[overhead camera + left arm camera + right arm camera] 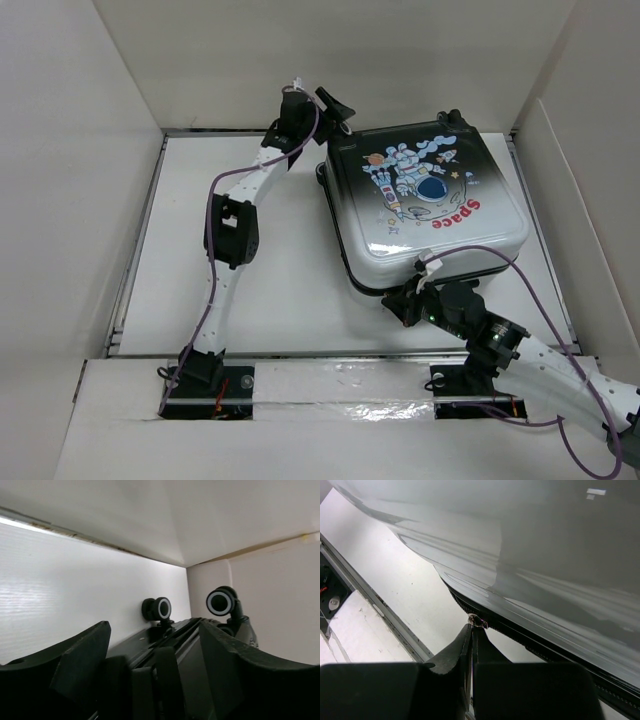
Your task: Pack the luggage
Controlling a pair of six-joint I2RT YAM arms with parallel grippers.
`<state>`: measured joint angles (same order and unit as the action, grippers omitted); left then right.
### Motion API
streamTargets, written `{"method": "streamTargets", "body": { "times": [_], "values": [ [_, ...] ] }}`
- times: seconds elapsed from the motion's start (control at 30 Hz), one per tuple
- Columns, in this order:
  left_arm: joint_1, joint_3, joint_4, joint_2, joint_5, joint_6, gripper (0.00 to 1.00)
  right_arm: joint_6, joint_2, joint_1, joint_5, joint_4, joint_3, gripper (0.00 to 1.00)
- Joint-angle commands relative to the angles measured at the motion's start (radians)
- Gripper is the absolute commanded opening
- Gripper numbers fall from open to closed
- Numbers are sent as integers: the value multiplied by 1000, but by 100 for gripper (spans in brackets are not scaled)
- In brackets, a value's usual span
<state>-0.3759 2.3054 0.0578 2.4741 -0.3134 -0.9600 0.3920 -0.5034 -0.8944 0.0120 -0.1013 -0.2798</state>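
A: Your right gripper (471,628): fingers pressed flat together, pinching the small metal zipper pull (478,621) at their tips. Agree?

B: Agree. The pull sits on the dark zipper track (535,647), just under the glossy shell's near edge. And your left gripper (155,632)?

A: Jaws wide apart, holding nothing. They straddle the case's far-left edge, with two black caster wheels with white rings (220,601) just beyond. I can't tell if the pads touch the shell.

B: Where's the luggage?

A: The small hard-shell suitcase, white fading to black with an astronaut cartoon and red "Space" lettering (430,200), lies flat and face-up on the right-back part of the white table (270,290). Its wheels point toward the far wall.

B: Step?

A: I'd judge you're on zipping it shut, with packing itself apparently done.

B: Next move?

A: Probably draw the pull along the track and round the corner, staying level with the seam so it doesn't slip out. You'll likely want the left jaws bracing the case against sliding.

B: Arm poses?

A: Your right arm runs low from its near-right base, forearm angled up-left and wrist at the case's near edge. Your left arm stretches from the near-left base across the table, elbow mid-table and wrist at the far-left corner.
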Motion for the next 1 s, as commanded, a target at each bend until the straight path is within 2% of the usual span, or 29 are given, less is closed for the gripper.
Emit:
{"method": "streamTargets", "body": {
  "times": [0.0,0.07,0.1,0.17,0.2,0.23,0.3,0.33,0.37,0.43,0.47,0.53,0.57,0.63,0.67,0.7,0.87,0.9,0.97],
  "values": [
    [-21,42,105,19,-44,-69,66,19,28,-17,-32,68,-24,0],
    [-21,5,154,13,-47,-80,53,21,39,-17,-17,57,-24,0],
    [-21,-3,168,8,-52,-83,29,21,43,-17,-17,48,-25,0],
    [-21,-39,197,-1,-73,-79,8,19,46,-17,-14,41,-25,0],
    [-21,-72,211,-33,-76,-71,0,18,46,-17,12,32,-27,0],
    [-9,-119,253,-58,-69,-56,0,18,46,-17,17,29,-33,0],
    [9,-335,331,-169,-49,-46,0,12,49,-17,23,28,-38,0],
    [38,-425,428,-208,-27,-58,0,8,48,-8,23,29,-42,0],
    [58,-609,482,-251,-17,-71,0,1,46,5,23,34,-45,0],
    [101,-784,630,-361,2,-100,0,-10,29,24,13,52,-50,0],
    [145,-943,675,-397,11,-129,0,-24,19,37,0,64,-59,0],
    [181,-1093,796,-496,32,-146,0,-39,-29,86,-39,90,-74,0],
    [207,-1204,816,-529,45,-146,0,-60,-49,107,-56,130,-91,0],
    [216,-1314,877,-631,83,-148,0,-88,-131,181,-112,190,-117,0],
    [230,-1434,908,-674,102,-152,0,-120,-164,211,-130,204,-139,0],
    [230,-1489,933,-764,118,-149,0,-137,-200,244,-177,224,-197,0],
    [221,-1734,886,-1035,212,-85,0,-215,-426,480,-297,262,-419,0],
    [207,-1762,870,-1140,226,-79,0,-214,-451,514,-355,268,-452,0],
    [151,-1828,775,-1243,295,-31,0,-217,-492,557,-417,278,-510,0]
  ]
}}
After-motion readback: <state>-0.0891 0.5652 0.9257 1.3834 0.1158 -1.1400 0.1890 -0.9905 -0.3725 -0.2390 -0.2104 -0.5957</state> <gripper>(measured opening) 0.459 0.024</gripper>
